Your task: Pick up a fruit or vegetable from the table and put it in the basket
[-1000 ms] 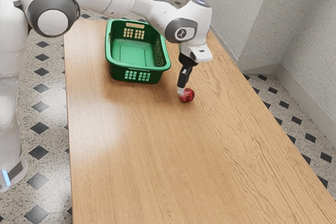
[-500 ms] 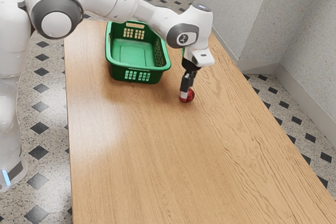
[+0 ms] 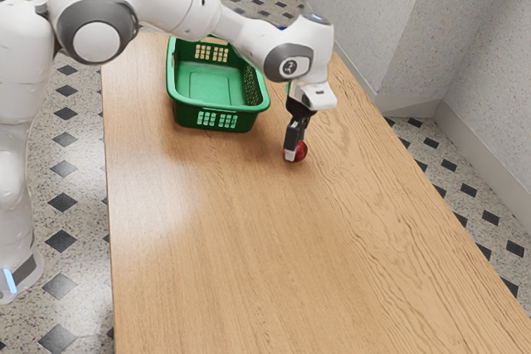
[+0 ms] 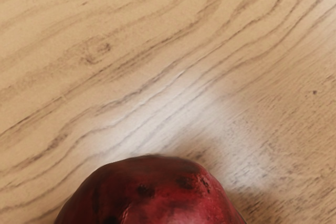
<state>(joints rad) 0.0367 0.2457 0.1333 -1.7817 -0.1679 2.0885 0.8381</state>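
My gripper [image 3: 294, 150] points down at the round red fruit [image 3: 301, 152], low over the table, and partly covers it from this side. Whether it grips the fruit cannot be made out. The fruit rests on or just at the wooden tabletop. In the wrist view the dark red fruit [image 4: 157, 195] bulges up from the lower edge, right under my hand, its skin marked with dark spots. The green basket [image 3: 219, 117] stands upright near the table's far end, beside my hand toward the exterior view's left.
The wooden table [image 3: 224, 238] stretches toward the camera, with its long edge by the arm's base at the exterior view's left. A pale wall [image 3: 498, 64] rises beyond the table at the exterior view's right.
Over the last second my hand has come down and turned around the fruit, covering more of it. During the last half second it has shifted only slightly. Basket and fruit look unmoved.
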